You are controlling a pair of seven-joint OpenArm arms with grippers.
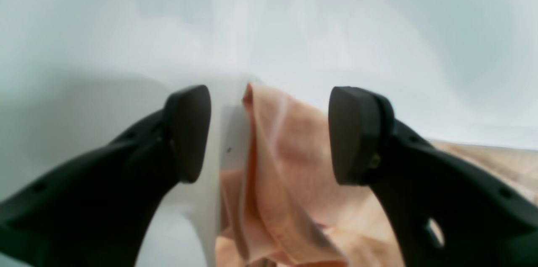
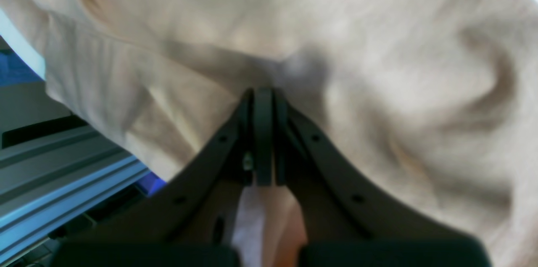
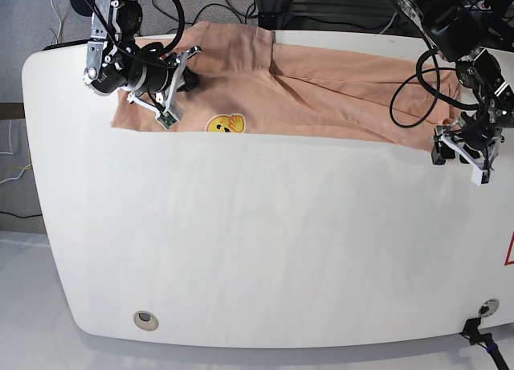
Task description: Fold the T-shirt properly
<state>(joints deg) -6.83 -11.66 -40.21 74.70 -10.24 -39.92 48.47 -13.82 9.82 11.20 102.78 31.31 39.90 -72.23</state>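
The peach T-shirt point(image 3: 321, 89) lies spread across the far part of the white table point(image 3: 257, 241), with its yellow smiley print point(image 3: 225, 124) facing up near the front fold. My right gripper point(image 3: 191, 67) is at the shirt's left part. In the right wrist view it point(image 2: 262, 132) is shut, with puckered shirt cloth point(image 2: 378, 69) bunched at its tips. My left gripper point(image 3: 459, 163) is at the shirt's right end. In the left wrist view it point(image 1: 269, 134) is open, with a raised fold of the shirt point(image 1: 277, 162) between the jaws, untouched.
Black cables point(image 3: 409, 89) loop from the arms over the shirt's right side. An aluminium rail point(image 2: 63, 174) runs beside the table's left edge. A round hole point(image 3: 145, 319) sits near the table's front left corner.
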